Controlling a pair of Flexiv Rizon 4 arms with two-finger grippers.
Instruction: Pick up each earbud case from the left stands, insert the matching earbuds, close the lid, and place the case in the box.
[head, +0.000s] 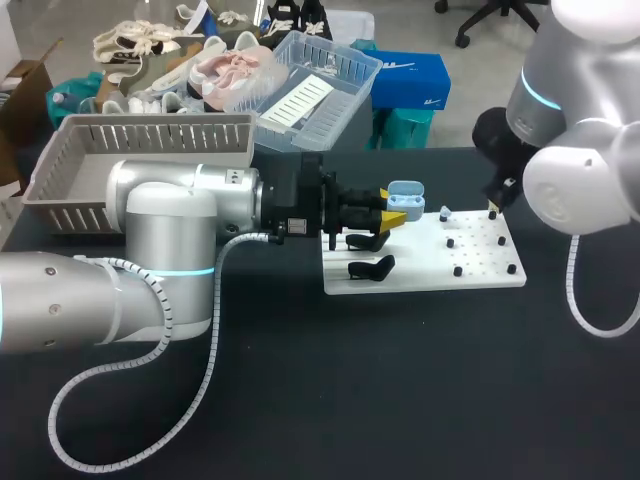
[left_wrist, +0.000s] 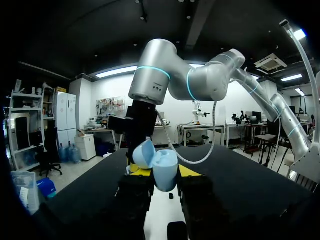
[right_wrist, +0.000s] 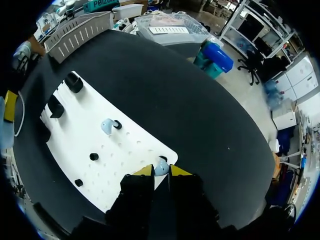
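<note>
The pale blue plastic earbud case (left_wrist: 166, 169), lid open for loading, sits clamped in the left gripper (left_wrist: 165, 172) over the white pegged board's (head: 420, 275) far edge. The right gripper (right_wrist: 161, 172) pinches a small pale blue earbud (right_wrist: 160, 167) at its far right corner.

Black matte surface (head: 400, 380), filling the head view from near edge to far edge and out to both side edges. Covering plain, unpatterned, evenly lit. Far edge straight. Same dark surface (right_wrist: 200, 100) in the right wrist view, running out to a far corner. Again in the left wrist view, surface (left_wrist: 240, 175) flat and dark, stretching ahead to its far edge.
</note>
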